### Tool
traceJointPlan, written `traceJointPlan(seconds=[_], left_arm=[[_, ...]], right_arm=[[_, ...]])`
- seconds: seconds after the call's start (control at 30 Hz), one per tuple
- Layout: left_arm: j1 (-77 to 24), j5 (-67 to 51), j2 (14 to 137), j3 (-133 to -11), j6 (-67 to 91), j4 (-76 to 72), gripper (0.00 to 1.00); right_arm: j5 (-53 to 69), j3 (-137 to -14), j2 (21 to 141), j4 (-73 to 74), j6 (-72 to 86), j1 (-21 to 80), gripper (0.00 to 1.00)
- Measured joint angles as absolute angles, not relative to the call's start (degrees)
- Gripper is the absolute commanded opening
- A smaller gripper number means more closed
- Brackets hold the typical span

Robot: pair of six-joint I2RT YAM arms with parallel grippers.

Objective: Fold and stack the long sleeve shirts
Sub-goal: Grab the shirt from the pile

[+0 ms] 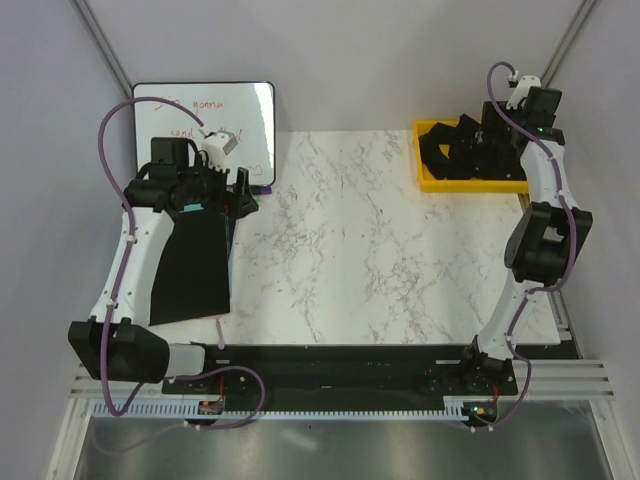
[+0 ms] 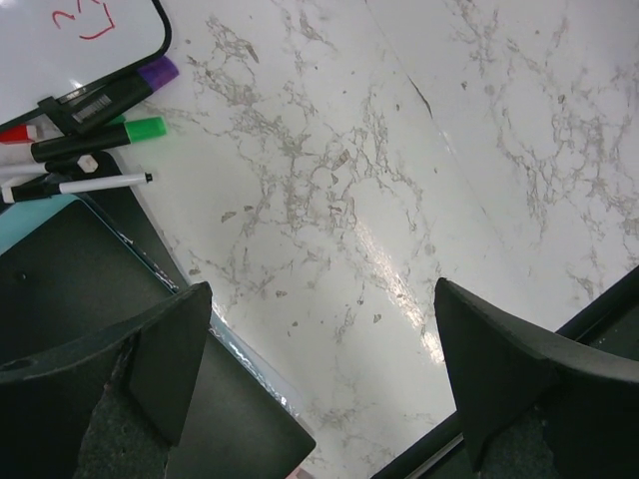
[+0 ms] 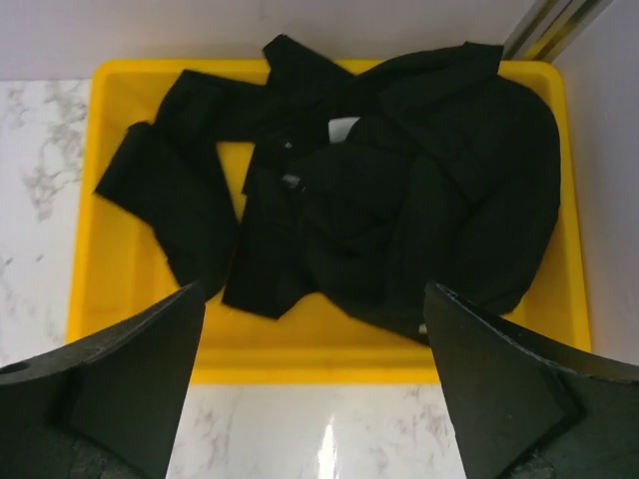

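Observation:
Crumpled black long sleeve shirts (image 3: 399, 190) lie heaped in a yellow tray (image 3: 319, 349); they also show at the table's far right in the top view (image 1: 450, 150). My right gripper (image 3: 315, 399) is open and empty, hovering above the tray's near edge, apart from the cloth. My left gripper (image 2: 324, 379) is open and empty above the marble table near the far left, over the corner of a flat black board (image 2: 230, 419).
The black board (image 1: 190, 265) lies on the left side of the table under my left arm. A whiteboard (image 1: 200, 115) stands at the back left, with markers (image 2: 95, 135) beside it. The marble table (image 1: 380, 250) lies between the arms.

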State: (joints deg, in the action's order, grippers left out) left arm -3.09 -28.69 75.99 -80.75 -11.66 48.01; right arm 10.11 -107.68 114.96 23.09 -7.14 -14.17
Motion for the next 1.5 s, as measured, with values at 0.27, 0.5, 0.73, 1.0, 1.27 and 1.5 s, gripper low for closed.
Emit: traceJointPlan(seconds=[0.27,0.5,0.73,1.0,1.27,1.5], left_arm=[[-3.1,-28.4,78.0,-77.5,-12.7,48.1,0.99],[-3.1,-25.5,78.0,-73.4,-14.0,48.6,0.99],[-3.1,-23.6,78.4,-73.4,-14.3,49.7,0.99],[-3.1,-22.7,78.9,-75.6,-14.4,50.8,0.99],[-3.1,-25.7,78.1,-78.1,-13.5,50.8,0.99],[-3.1,-26.1,76.4,-79.2,-12.7,50.6,0.99]], right_arm=[[3.6,-123.3,136.3,19.4,-8.5,-14.3,0.98],[2.5,-124.2,144.8,11.5,-9.7,-14.2,0.98],[1.2,-125.3,147.0,5.9,-10.3,-14.1,0.0],[5.1,-125.9,141.2,10.6,-7.6,-14.5,0.0],[13.8,-129.8,115.1,13.5,-0.9,-14.4,0.0],[18.6,-136.0,97.4,4.9,6.6,-14.3,0.0]])
